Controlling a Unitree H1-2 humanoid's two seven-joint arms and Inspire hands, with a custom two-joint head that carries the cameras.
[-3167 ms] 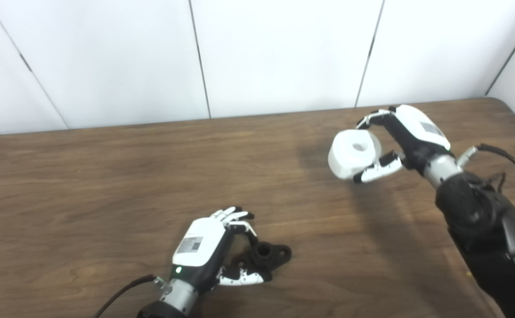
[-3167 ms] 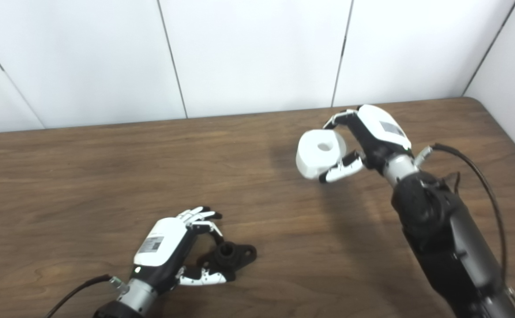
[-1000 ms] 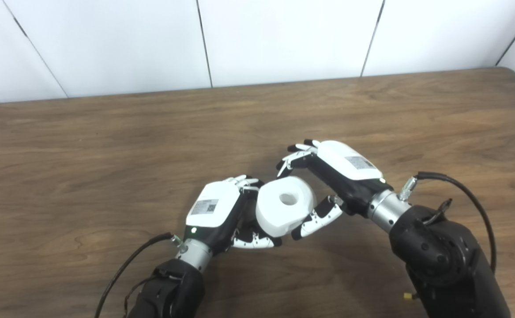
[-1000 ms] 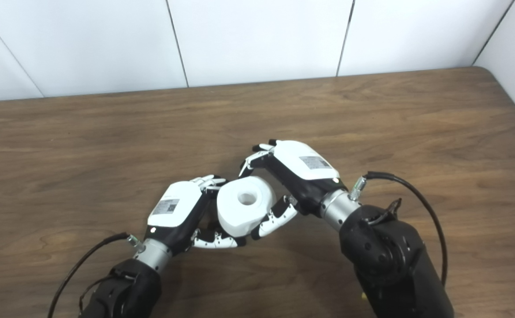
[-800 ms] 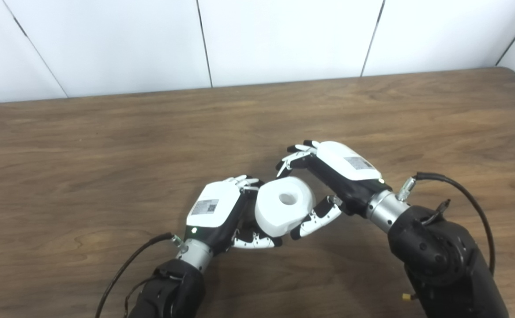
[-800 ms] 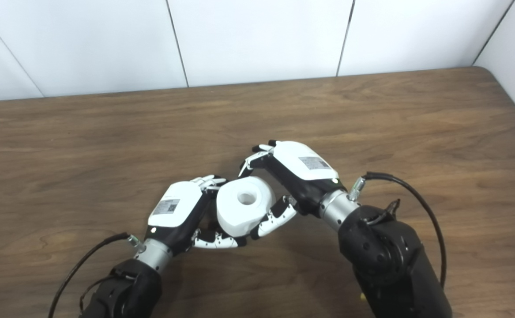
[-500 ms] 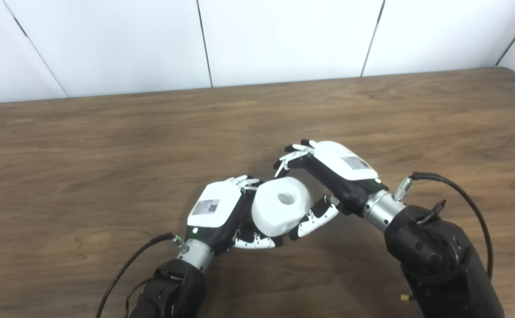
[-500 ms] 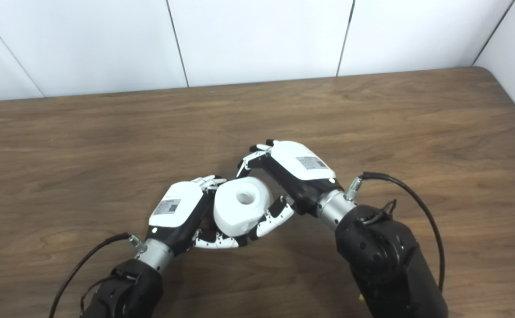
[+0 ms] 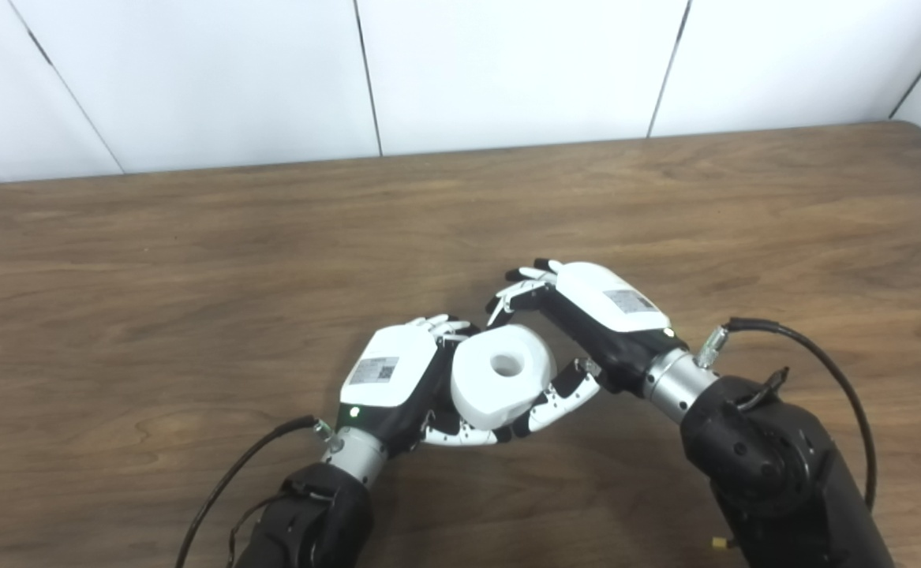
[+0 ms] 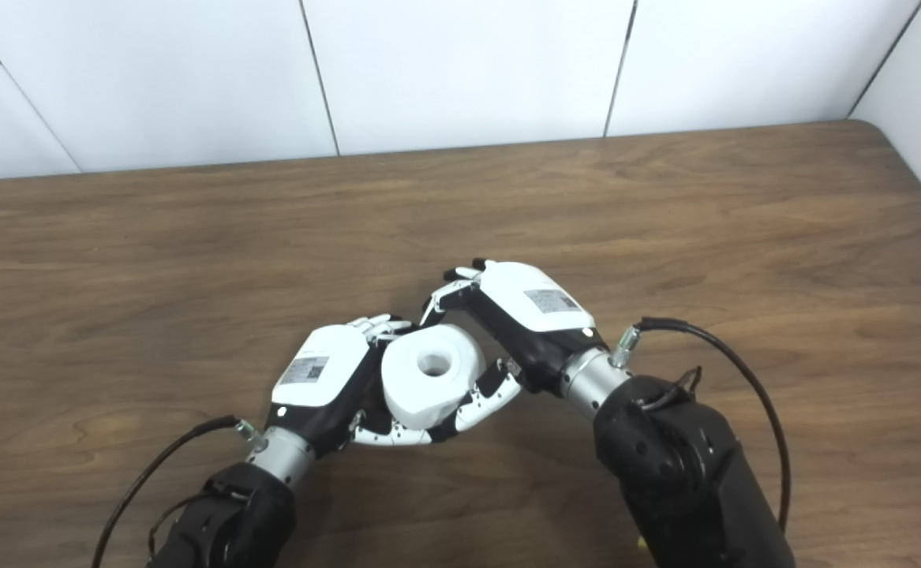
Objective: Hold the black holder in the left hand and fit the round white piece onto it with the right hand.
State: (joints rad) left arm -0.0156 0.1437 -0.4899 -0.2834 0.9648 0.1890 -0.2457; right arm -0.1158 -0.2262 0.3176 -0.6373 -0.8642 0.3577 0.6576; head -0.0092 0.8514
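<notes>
Round white piece (image 9: 501, 375) sits between the two hands near the front middle of the table, gripped by the right hand (image 9: 594, 315): thumb (image 9: 559, 397) pressed against its near lower side, fingers (image 9: 511, 290) curled over its far upper edge, so the piece is pinched across its width. Piece is a short, thick cylinder with a central hole; the hole faces up and slightly toward the camera, so its axis stands nearly upright, tipped a little toward the viewer. Left side of the piece touches or nearly touches the left hand (image 9: 397, 379). Left hand is cupped, palm toward the piece, fingers (image 9: 440, 324) bent together at the far side and thumb (image 9: 460, 432) reaching under the piece along the near side, its tip just beside the right thumb's tip. Black holder is hidden almost entirely behind the piece and inside the left palm; only dark slivers show there, and cannot tell them from the hand's own black parts, so cannot confirm the grip on it or how far the piece is seated. Both forearms come in from the bottom edge and converge in a V, backs of the hands up, each with a small label. A black cable (image 10: 705, 347) loops off the right wrist, another (image 10: 160, 461) trails from the left wrist. Wooden table (image 9: 152, 268) underneath; white panelled wall (image 9: 507, 71) behind.
</notes>
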